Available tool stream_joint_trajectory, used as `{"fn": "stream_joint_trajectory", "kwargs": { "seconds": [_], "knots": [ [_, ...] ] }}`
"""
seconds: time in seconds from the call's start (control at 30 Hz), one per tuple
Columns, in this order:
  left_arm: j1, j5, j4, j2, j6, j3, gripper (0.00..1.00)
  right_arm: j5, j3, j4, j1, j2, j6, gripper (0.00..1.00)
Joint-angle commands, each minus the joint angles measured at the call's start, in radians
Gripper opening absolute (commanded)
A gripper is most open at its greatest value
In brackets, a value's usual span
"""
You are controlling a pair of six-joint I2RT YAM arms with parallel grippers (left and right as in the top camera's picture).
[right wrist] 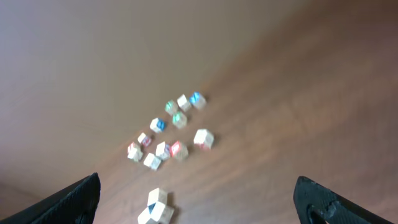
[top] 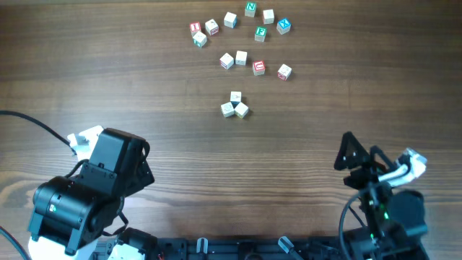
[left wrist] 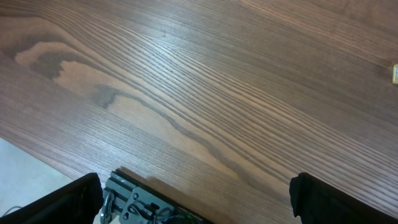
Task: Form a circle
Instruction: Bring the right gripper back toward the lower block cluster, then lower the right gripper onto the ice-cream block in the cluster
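Note:
Several small pale wooden letter cubes lie scattered at the far middle of the table, in no ring. A loose arc of them (top: 250,9) sits farthest back, a short row (top: 241,57) lies below it, and three cubes (top: 234,106) huddle together nearest me. The right wrist view shows the same cubes (right wrist: 163,149) ahead, with that trio (right wrist: 157,208) closest. My left gripper (left wrist: 199,205) is open over bare wood at the near left. My right gripper (right wrist: 199,202) is open at the near right, well short of the cubes. Neither holds anything.
The table's near edge with a metal mounting rail (left wrist: 143,202) shows under the left gripper. A black cable (top: 36,126) runs in from the left edge. One cube's edge (left wrist: 395,73) peeks in at the far right of the left wrist view.

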Motion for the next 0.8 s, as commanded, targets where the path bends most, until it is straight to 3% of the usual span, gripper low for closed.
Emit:
{"fn": "stream_joint_trajectory", "kwargs": {
  "seconds": [0.0,0.07,0.2,0.37,0.57,0.77],
  "knots": [
    [0.006,0.001,0.0,-0.002,-0.016,-0.003,1.0,-0.056,-0.006,0.005,0.008,0.132,0.315,1.0],
    [0.006,0.001,0.0,-0.002,-0.016,-0.003,1.0,-0.131,-0.006,0.05,0.019,0.205,0.323,1.0],
    [0.006,0.001,0.0,-0.002,-0.016,-0.003,1.0,-0.362,0.0,0.272,0.019,0.423,0.154,0.99],
    [0.006,0.001,0.0,-0.002,-0.016,-0.003,1.0,-0.512,0.108,0.302,0.031,0.726,0.155,0.99],
    [0.006,0.001,0.0,-0.002,-0.016,-0.003,1.0,-0.434,0.297,0.287,0.217,0.977,0.146,0.99],
    [0.006,0.001,0.0,-0.002,-0.016,-0.003,1.0,-0.328,0.51,0.282,0.399,1.236,0.246,1.0]
  ]
}}
